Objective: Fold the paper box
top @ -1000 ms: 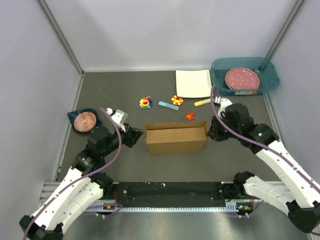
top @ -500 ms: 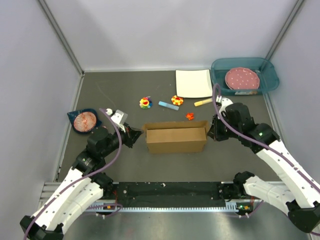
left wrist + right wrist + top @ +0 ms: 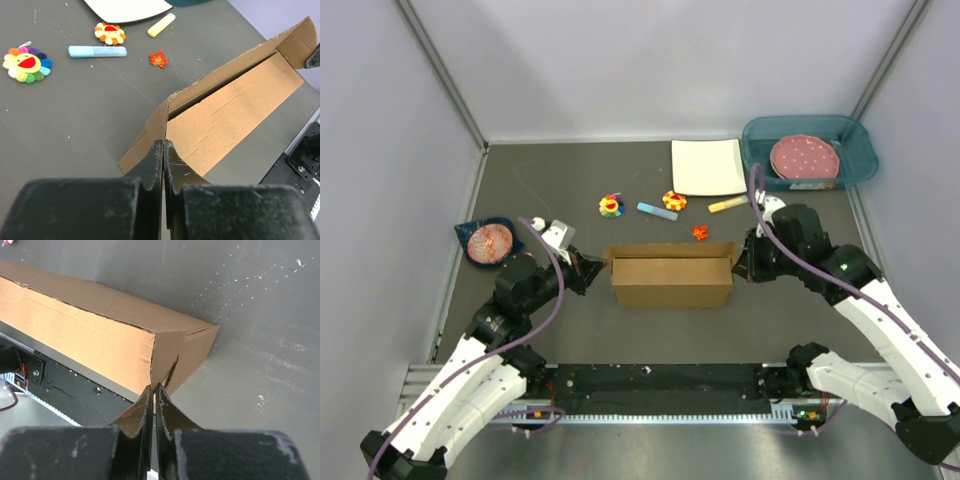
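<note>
Top external view puts the box in the middle of the table, just ahead of the arms' bases, its long side toward us and its top mostly covered by a panel, with the left gripper at its left end and the right gripper at its right end. Both sets of jaws are pressed right together, and in the wrist views each seems to pinch a thin edge of cardboard: the left on the folded corner flap, the right on the pointed end flap. We judge the box to be light and fairly stiff along its panels but floppy at the scored creases, so it will slide on the table or spring open if pushed at one end only. The matt brown surface should give good friction, though a hard pinch can crush or tear an edge. The best holds look like the flap edges close to a crease, with the opposite end steadied. We cannot see inside the box, whether any tabs are tucked in, or how much cardboard lies between the fingers. The right wrist view cuts off the far end
</note>
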{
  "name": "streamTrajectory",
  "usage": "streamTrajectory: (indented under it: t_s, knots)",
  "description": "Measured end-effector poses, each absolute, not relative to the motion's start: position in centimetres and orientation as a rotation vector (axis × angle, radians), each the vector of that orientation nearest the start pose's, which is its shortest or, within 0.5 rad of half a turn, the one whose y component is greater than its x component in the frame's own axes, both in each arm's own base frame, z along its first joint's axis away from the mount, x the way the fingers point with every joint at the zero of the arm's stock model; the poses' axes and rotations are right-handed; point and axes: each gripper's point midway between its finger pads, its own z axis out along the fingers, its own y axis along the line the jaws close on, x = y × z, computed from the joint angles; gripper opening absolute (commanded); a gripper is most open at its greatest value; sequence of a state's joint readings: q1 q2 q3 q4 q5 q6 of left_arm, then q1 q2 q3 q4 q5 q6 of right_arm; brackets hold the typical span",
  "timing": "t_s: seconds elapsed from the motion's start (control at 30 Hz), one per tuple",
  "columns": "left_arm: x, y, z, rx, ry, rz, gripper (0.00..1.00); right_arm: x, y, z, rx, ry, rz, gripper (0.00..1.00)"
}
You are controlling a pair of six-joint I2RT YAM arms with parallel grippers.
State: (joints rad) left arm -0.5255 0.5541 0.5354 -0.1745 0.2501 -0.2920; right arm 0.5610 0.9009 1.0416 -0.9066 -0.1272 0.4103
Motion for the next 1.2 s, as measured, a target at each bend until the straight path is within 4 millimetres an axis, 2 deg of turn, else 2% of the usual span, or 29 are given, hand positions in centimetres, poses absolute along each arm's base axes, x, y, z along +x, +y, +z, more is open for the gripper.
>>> streamTrajectory:
  t_s: [1.2]
  knots:
    - [20.9, -18.4, 22.2, 0.396, 1.785, -0.803, 0.00, 19.4, 15.0, 20.6, -0.258, 2.349, 0.526, 0.00]
